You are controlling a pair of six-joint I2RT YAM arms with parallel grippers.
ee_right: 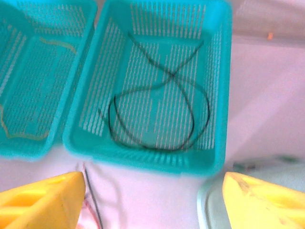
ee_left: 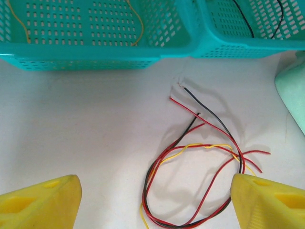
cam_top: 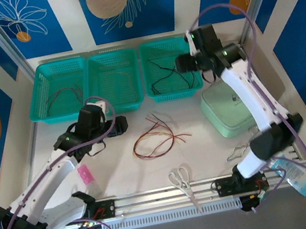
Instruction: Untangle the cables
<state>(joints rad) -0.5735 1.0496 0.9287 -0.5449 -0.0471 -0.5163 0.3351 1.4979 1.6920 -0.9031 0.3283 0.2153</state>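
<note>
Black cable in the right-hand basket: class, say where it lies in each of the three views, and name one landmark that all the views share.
Top external: the black cable lies in the rightmost basket, upper right of centre.
Left wrist: top right corner, two strands in the basket.
Right wrist: centre, a loop with crossed ends on the basket floor.
Shared landmark: that basket's front wall.

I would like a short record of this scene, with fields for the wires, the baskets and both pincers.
tangle: red, black and yellow wires, on the table
left basket: dark wires
middle basket: yellow wire
right basket: black wire
left pincer: open, near the tangle
right pincer: open, at the right basket
</note>
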